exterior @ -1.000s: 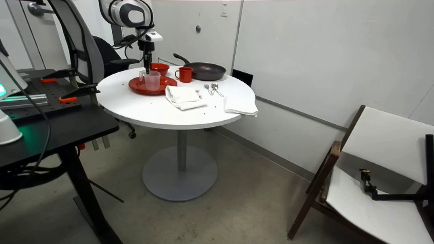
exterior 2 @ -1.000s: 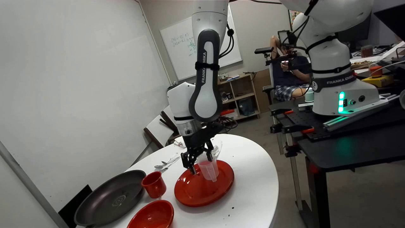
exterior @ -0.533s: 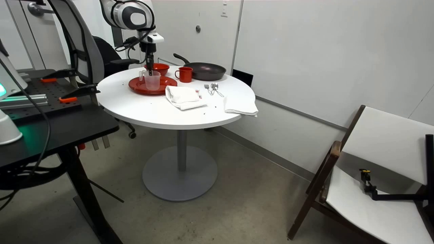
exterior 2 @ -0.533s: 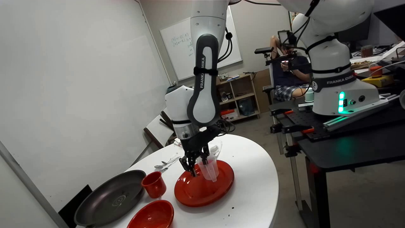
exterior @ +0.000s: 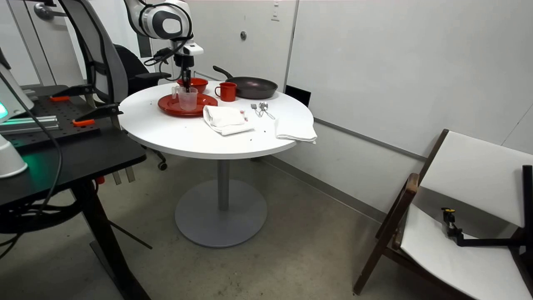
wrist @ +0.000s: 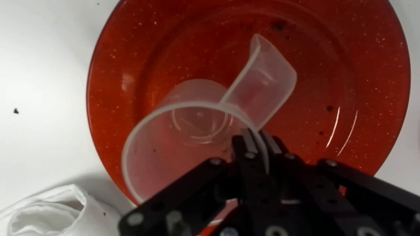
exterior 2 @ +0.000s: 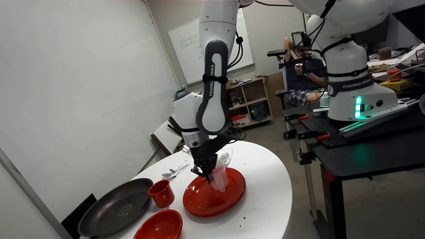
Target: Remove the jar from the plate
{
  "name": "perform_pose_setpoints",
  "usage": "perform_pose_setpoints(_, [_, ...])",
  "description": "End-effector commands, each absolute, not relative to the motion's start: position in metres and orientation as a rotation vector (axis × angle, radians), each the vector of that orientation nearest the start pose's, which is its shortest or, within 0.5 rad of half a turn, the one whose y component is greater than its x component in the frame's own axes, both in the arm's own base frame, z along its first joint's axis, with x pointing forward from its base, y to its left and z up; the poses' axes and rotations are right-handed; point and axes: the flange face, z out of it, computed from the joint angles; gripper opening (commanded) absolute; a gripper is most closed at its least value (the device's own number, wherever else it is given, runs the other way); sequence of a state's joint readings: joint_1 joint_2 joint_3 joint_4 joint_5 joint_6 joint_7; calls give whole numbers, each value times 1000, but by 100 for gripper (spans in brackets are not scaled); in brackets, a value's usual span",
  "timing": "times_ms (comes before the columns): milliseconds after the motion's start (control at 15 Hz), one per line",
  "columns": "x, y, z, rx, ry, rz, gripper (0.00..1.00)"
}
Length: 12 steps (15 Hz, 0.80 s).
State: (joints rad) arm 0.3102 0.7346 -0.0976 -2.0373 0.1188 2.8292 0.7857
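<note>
Straight in at the end effector: pinching the thin wall of the clear plastic jar, from inside and outside at once, right beside the handle. Looks a proper hold in the wrist view! As for the jar: roughly upright, and over the red plate, seemingly resting on it, with no gap to be made out underneath in the exterior views. To score it: reached, done; gripped, apparently done; lifted, not yet, by the look of it. Left to do: raise clear of the plate, carry off, set down on the white worktop, let go. Worth watching for a swing or a twist on the way up, being held by one edge. Just outside the plate, see a folded cloth. Also near, spot a red mug and a red bowl. Further out, count the black pan, some cutlery and a second cloth, to be steered around when picking a landing spot.
</note>
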Motion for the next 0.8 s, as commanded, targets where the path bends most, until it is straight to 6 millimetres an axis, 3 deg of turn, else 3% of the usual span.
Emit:
perform_pose_setpoints(0, [577,111,86,-2966,1050,-107,0])
perform_pose_setpoints(333, [574,98,100,-2973,1075,-103,1])
perform_pose_setpoints(733, [572,81,130,-2967,1107,-77,1])
